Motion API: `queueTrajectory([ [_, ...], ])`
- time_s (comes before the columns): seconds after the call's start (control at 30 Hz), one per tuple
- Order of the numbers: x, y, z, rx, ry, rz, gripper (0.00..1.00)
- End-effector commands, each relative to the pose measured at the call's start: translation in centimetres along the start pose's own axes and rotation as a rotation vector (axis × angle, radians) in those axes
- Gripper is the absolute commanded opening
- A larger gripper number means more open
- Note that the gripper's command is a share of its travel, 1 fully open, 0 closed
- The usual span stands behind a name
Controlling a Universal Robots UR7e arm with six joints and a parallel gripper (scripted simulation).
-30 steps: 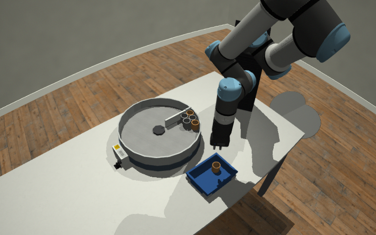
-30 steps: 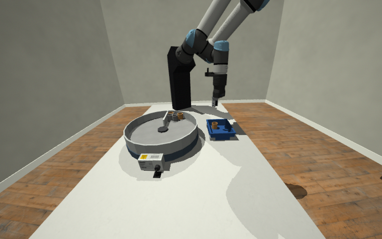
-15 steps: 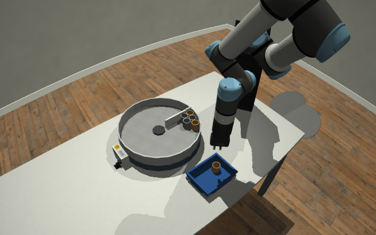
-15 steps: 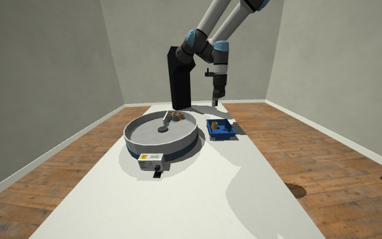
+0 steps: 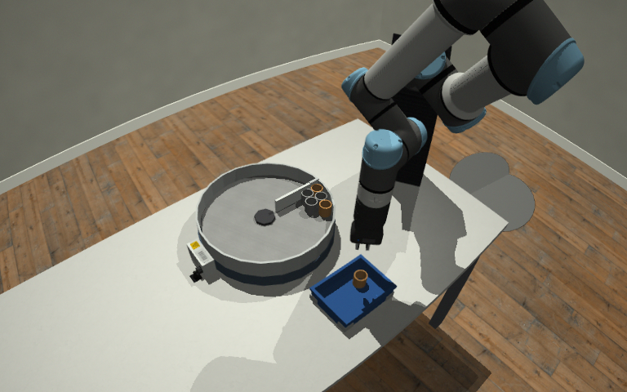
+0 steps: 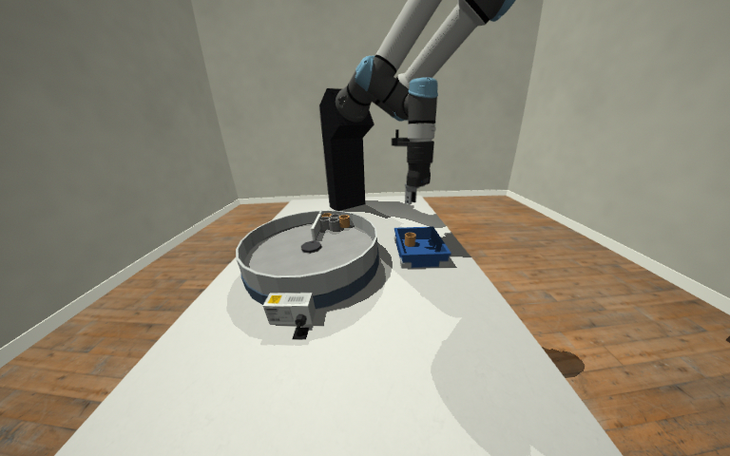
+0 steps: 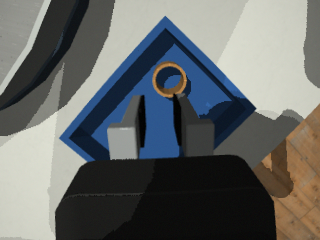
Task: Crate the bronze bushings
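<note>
Two bronze bushings and three grey steel bushings stand bunched on the round grey turning table, beside the straight white bar, which probably gathers them within reach. Another bronze bushing stands upright inside the rectangular blue crate, its broad end giving it a steady base. Above the crate, the black gripper points down, its fingers partly open and holding nothing, perhaps kept high to avoid nudging that bushing.

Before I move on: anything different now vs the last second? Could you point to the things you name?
Nothing visibly changed. The tool [image 5: 362, 247] [image 6: 411, 194] [image 7: 159, 110], open and empty, the bronze bushing [image 5: 360, 277] [image 6: 410, 238] [image 7: 169, 80] in the crate [image 5: 329, 306] [image 6: 422, 258] [image 7: 114, 79] and the bushings on the turning table [image 5: 240, 231] [image 6: 279, 257] all stayed as they were.
</note>
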State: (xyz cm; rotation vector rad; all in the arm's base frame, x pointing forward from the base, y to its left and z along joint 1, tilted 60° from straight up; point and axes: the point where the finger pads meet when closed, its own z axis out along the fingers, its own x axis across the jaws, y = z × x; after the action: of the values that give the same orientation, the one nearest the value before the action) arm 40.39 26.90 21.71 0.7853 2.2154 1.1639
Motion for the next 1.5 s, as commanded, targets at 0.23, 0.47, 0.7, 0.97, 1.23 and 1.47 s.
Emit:
queueTrajectory([
  [0.23, 0.0, 0.0, 0.0, -0.001, 0.0, -0.001, 0.47],
  [0.47, 0.0, 0.0, 0.0, -0.001, 0.0, -0.001, 0.47],
  [0.7, 0.0, 0.0, 0.0, -0.001, 0.0, -0.001, 0.47],
  [0.97, 0.0, 0.0, 0.0, -0.001, 0.0, -0.001, 0.47],
  [1.23, -2.3, -4.2, 0.5, 0.0, 0.001, -0.157, 0.45],
  [1.47, -2.3, -4.2, 0.5, 0.0, 0.001, -0.157, 0.45],
])
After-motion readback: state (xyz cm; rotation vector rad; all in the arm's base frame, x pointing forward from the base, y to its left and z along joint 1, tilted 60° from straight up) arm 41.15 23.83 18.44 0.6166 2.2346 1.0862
